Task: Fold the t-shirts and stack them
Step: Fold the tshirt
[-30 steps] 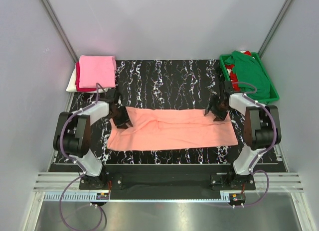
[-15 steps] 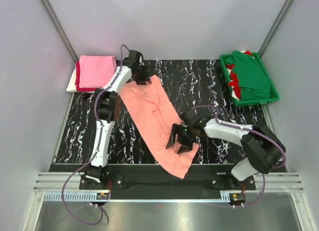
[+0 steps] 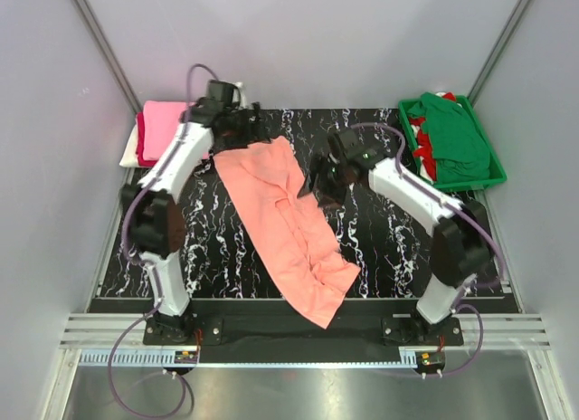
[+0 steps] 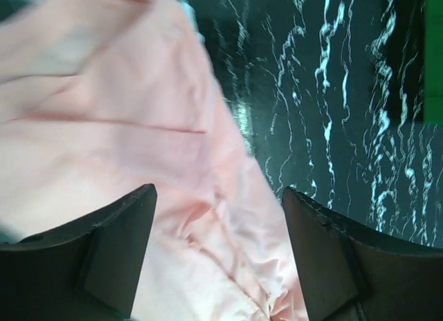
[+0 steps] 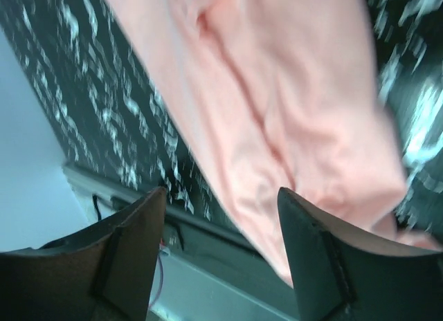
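Note:
The salmon-peach t-shirt (image 3: 285,221) lies in a long folded strip, running diagonally from back left to the table's front edge. My left gripper (image 3: 242,130) hovers at the strip's far end. In the left wrist view its jaws (image 4: 218,196) are wide open over the cloth (image 4: 138,127). My right gripper (image 3: 324,183) is just right of the strip's upper half. In the right wrist view it (image 5: 221,193) is open and empty, with the shirt (image 5: 297,93) beyond it. A folded pile with a bright pink shirt (image 3: 163,121) on top sits at back left.
A green plastic tray (image 3: 496,171) at back right holds a dark green shirt (image 3: 457,135) and a red one (image 3: 423,153). The shirt's near end hangs over the black marbled table's (image 3: 398,248) front edge. Grey walls close in the sides and back.
The shirt went from a spread-out crosswise strip to a diagonal one. My right gripper rose and moved left toward the table's middle. My left gripper has opened.

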### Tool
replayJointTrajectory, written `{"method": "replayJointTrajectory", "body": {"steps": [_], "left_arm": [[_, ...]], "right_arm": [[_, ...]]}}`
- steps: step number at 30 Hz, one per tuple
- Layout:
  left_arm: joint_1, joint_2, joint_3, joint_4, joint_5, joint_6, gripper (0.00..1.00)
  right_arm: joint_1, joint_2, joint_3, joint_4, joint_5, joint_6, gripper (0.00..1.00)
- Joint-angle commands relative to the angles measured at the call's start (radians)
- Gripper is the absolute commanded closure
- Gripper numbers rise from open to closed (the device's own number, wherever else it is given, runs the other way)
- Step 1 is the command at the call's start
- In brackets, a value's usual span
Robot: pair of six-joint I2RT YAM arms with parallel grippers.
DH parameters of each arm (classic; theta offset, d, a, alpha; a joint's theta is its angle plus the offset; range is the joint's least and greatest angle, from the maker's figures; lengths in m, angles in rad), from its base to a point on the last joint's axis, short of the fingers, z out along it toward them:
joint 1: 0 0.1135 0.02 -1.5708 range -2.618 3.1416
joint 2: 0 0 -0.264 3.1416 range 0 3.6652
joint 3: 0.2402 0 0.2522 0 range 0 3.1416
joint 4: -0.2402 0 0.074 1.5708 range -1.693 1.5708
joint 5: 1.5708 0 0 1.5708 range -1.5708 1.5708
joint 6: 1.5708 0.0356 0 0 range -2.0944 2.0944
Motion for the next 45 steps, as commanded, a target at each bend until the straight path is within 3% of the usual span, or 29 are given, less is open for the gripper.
{"method": "replayJointTrajectory", "body": {"steps": [1, 6, 10, 18, 26, 35, 45], "left_arm": [[0.099, -0.249, -0.255, -0.002, -0.093, -0.004, 0.21], [0.155, -0.568, -0.583, -0.002, -0.125, 0.006, 0.21], [0.155, -0.789, -0.828, 0.01, -0.125, 0.014, 0.21], [0.155, -1.035, -1.039, 0.01, -0.188, 0.048, 0.2], [0.159, -1.121, -1.097, 0.015, -0.222, 0.068, 0.2], [0.161, -1.139, -1.116, 0.036, -0.226, 0.068, 0.19], [0.161, -1.139, -1.12, 0.041, -0.229, 0.068, 0.19]], "right_arm": [[-0.06, 0.206, 0.188, -0.005, 0.035, -0.094, 0.29], [-0.094, 0.463, 0.508, -0.041, -0.02, -0.124, 0.32], [-0.096, 0.65, 0.674, -0.083, -0.016, -0.119, 0.32], [-0.099, 0.782, 0.806, -0.006, -0.096, -0.046, 0.35], [-0.083, 0.891, 0.939, 0.015, -0.171, 0.02, 0.37], [-0.057, 0.905, 0.932, 0.087, -0.238, 0.069, 0.37], [0.042, 0.882, 0.941, 0.017, -0.321, -0.081, 0.38]]}}
